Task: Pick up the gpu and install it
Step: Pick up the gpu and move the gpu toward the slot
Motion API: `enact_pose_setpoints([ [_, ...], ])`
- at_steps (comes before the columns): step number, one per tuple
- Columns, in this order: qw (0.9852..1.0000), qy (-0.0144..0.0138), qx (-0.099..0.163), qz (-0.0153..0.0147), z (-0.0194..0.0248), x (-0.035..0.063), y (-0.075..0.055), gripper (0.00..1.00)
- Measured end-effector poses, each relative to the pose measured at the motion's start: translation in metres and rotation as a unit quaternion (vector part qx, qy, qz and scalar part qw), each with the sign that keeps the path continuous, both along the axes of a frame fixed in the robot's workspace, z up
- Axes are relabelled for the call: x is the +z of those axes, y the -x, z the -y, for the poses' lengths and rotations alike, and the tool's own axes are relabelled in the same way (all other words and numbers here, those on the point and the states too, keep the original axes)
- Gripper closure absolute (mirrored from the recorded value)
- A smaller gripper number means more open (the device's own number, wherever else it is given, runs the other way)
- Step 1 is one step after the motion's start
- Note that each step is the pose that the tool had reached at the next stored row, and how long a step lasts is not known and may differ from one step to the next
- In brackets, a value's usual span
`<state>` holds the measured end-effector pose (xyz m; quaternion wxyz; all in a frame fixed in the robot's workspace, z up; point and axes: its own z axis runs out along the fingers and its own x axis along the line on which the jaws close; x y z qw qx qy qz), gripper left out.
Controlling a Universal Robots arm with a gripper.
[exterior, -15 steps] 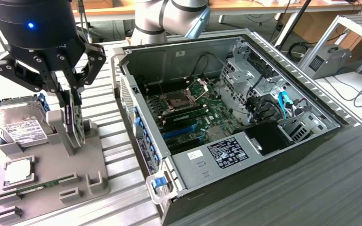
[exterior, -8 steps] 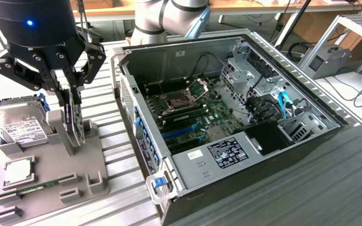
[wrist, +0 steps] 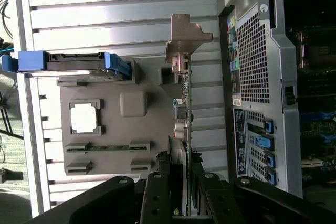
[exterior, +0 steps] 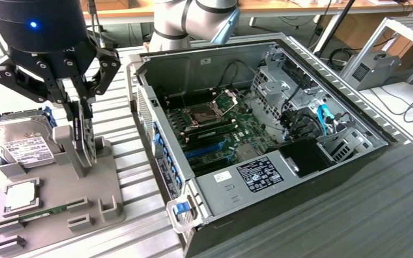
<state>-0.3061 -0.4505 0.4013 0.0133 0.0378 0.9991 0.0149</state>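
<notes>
The gpu [exterior: 86, 141] is held on edge in my gripper above the grey holder block [exterior: 92, 199], a thin dark card seen edge-on. In the wrist view the gpu [wrist: 185, 124] runs as a narrow strip, with its silver end bracket [wrist: 186, 38] at the far end. My gripper [exterior: 82, 115] hangs straight over it, with one black finger on each side of the card, pressed against it. The wrist view shows the gripper [wrist: 182, 190] with both fingers flanking the card's near end. The card's lower edge is in the air above the holder.
The open computer case [exterior: 350, 161] lies to the exterior view's right of the holder, its motherboard [exterior: 214, 129] exposed. On the holder are a silver hard drive [exterior: 20, 142], a square processor [exterior: 21, 196] and a narrow green RAM stick [exterior: 45, 214]. Everything rests on a slatted metal table [exterior: 378, 215].
</notes>
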Motion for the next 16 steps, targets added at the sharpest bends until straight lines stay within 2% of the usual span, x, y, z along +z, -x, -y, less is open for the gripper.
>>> enact_pose_setpoints([
  [16,1.0000,0.0000,0.000,0.0000,0.0000,0.0028,0.0000,0.74],
])
